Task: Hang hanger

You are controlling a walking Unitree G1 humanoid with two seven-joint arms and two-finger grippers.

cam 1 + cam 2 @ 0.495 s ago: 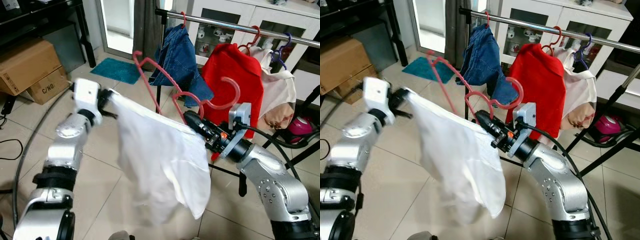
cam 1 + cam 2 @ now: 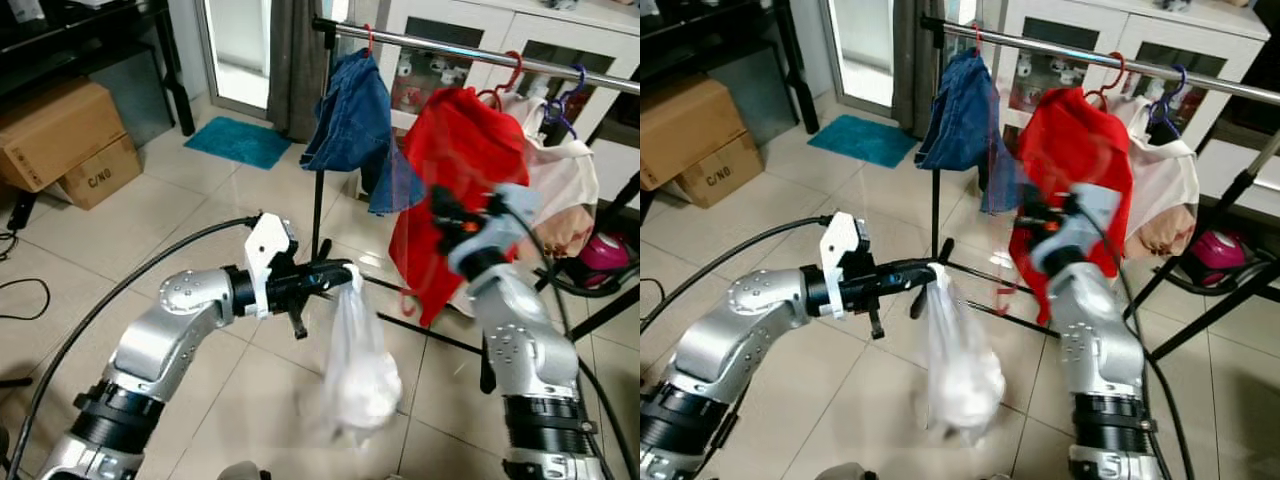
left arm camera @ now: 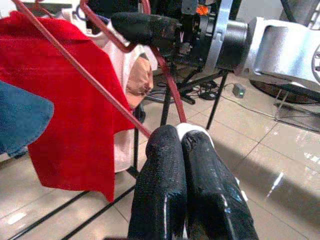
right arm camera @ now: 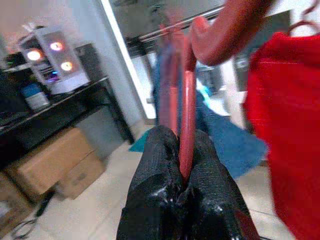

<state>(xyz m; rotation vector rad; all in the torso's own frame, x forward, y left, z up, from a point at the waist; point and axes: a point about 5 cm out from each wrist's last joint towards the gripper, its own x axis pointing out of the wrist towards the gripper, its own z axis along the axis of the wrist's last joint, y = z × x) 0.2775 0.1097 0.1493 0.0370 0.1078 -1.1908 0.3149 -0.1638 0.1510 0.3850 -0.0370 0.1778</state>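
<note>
I hold the pink hanger up by the rail, and my other arm holds the white cloth.

The hanger (image 4: 186, 120) sits between my right gripper's (image 4: 186, 172) fingers, which are squeezed tight on its thin bar so it cannot slip as I lift it near the clothes rail (image 2: 470, 52). My left gripper (image 2: 335, 274) is closed too, pinching a corner of the white cloth (image 2: 358, 355), which hangs down in a bunch above the floor. I think the hook must go over the rail, between the blue jeans (image 2: 352, 118) and the red shirt (image 2: 460, 160).
</note>
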